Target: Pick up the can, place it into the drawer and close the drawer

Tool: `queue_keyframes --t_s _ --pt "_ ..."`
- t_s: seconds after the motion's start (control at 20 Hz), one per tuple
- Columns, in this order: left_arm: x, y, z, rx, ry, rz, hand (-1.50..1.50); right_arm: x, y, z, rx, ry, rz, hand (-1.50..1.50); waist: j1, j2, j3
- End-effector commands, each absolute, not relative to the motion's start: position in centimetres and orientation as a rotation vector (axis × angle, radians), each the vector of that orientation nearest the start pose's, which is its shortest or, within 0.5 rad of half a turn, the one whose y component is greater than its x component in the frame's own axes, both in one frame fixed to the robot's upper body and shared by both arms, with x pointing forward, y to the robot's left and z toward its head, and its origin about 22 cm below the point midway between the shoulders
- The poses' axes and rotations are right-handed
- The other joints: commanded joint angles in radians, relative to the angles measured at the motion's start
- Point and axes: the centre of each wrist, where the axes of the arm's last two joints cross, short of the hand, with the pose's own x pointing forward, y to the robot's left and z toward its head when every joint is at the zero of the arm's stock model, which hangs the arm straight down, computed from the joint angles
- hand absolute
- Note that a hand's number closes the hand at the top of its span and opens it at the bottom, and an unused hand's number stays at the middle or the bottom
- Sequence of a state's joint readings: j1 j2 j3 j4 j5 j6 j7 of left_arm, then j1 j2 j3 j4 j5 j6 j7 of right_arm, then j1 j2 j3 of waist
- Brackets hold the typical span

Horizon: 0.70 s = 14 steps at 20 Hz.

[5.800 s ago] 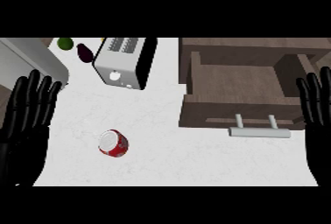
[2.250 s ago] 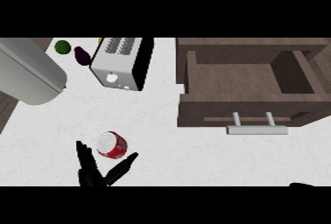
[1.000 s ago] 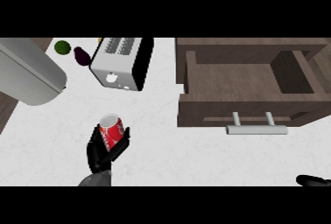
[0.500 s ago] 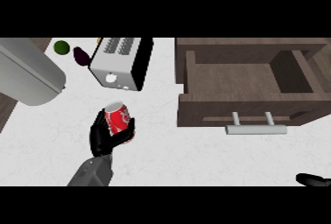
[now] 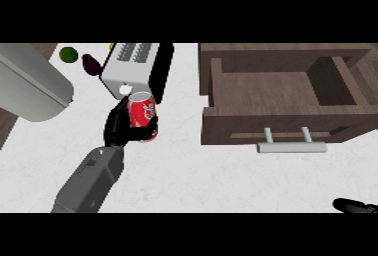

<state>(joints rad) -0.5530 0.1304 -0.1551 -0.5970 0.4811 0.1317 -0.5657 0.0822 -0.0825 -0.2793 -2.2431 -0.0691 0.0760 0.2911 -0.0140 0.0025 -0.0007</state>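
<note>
Left robot hand (image 5: 122, 126) lifts the can (image 5: 142, 110) higher, fingers wrapped round it.
It has risen off the worktop (image 5: 192, 170), still left of the open drawer (image 5: 284, 90); carrying across comes next.

We see a boxy dark-grey forearm (image 5: 87, 182) with flat facets ending in a glossy black left robot hand (image 5: 122, 125); the right robot hand (image 5: 356, 205) shows only as a black sliver.

A white speckled counter (image 5: 221, 175) fills the view. At eleven o'clock stands a silver toaster (image 5: 131, 70), with a green lime (image 5: 68, 54) and a dark purple fruit (image 5: 91, 64) at ten. Dark wood cabinetry (image 5: 280, 52) occupies two o'clock
</note>
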Motion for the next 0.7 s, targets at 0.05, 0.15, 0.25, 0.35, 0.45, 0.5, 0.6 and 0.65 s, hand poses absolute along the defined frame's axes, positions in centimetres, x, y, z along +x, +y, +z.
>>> queue_keyframes --t_s 0.05,0.15,0.25,0.35,0.45,0.5,0.6,0.65 --pt "36.7 17.7 -3.6 -0.131 -1.623 0.038 1.50 16.7 -30.3 14.5 -0.267 -1.882 -0.058 -1.50 0.004 -0.003 0.001" --pt "37.4 16.5 -1.4 -0.122 -1.669 0.004 1.50 17.4 -30.6 16.3 -0.294 -1.843 -0.036 -1.50 0.011 -0.004 0.001" --pt "38.6 17.6 0.9 -0.110 -1.692 -0.027 1.50 17.2 -29.9 15.6 -0.289 -1.878 -0.064 -1.50 0.011 -0.005 0.001" --pt "38.9 15.4 2.9 -0.143 -1.696 -0.046 1.50 16.8 -30.2 15.7 -0.289 -1.863 -0.058 -1.50 0.016 -0.009 0.002" --pt "39.3 13.4 4.1 -0.158 -1.689 -0.071 1.50 18.0 -30.4 14.1 -0.287 -1.866 -0.049 -1.50 0.015 -0.007 0.002" --pt "39.3 12.6 4.9 -0.169 -1.685 -0.071 1.50 16.3 -29.8 14.5 -0.282 -1.853 -0.064 -1.50 0.006 -0.014 0.002" --pt "39.9 12.8 6.5 -0.178 -1.708 -0.052 1.50 17.0 -30.5 14.6 -0.283 -1.872 -0.042 -1.50 0.004 -0.012 0.003" --pt "40.4 11.9 7.8 -0.192 -1.694 -0.076 1.50 17.6 -29.8 14.8 -0.282 -1.880 -0.046 -1.50 0.005 -0.007 0.002"
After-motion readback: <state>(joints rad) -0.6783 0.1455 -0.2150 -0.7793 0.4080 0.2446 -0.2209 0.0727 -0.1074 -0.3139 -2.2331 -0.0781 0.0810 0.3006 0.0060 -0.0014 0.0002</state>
